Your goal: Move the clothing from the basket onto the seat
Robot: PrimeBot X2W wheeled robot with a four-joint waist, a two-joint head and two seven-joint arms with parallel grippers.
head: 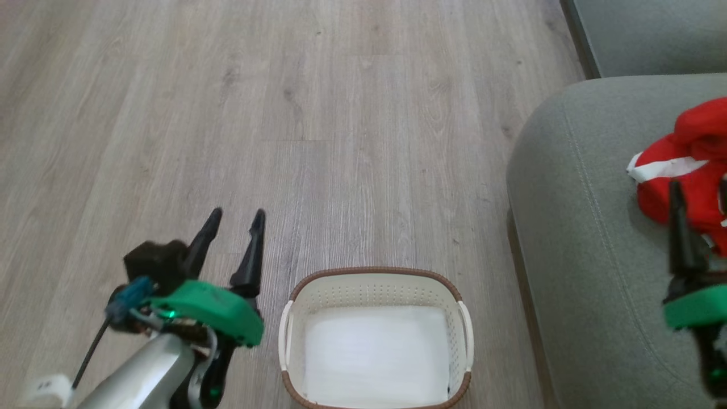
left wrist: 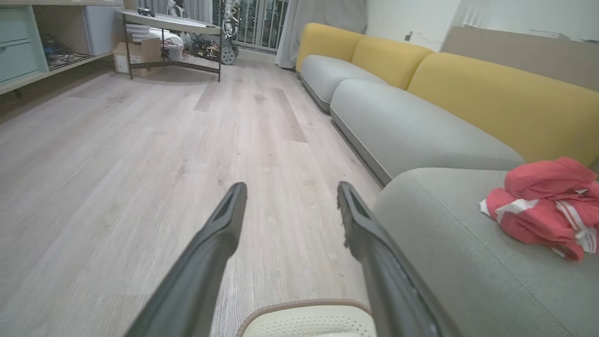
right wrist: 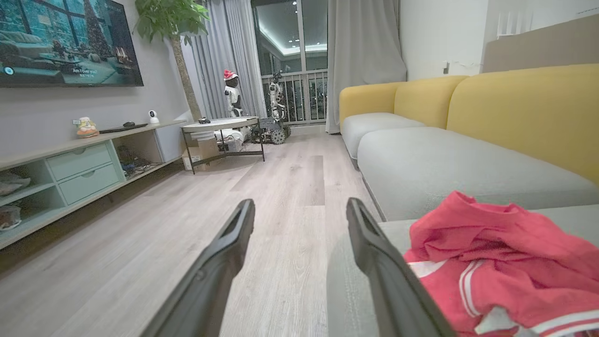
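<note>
The red clothing [head: 693, 165] with white stripes lies bunched on the grey-green seat [head: 585, 227] at the right. In the right wrist view my right gripper [right wrist: 300, 205] stands open with nothing between its fingers, and the clothing [right wrist: 496, 262] rests on the seat [right wrist: 346, 290] just right of it. In the head view the right gripper [head: 700, 199] hovers at the clothing's near edge. The cream basket [head: 375, 271] stands on the floor at bottom centre, holding only a flat white sheet [head: 375, 352]. My left gripper [head: 235, 218] is open above the floor, left of the basket.
Pale wood floor [head: 284, 113] stretches ahead and to the left. More grey sofa cushions [left wrist: 407, 126] with yellow backrests [left wrist: 496, 98] run along the right. A low cabinet [right wrist: 79, 168] and a small table [right wrist: 220, 126] stand far off by the left wall.
</note>
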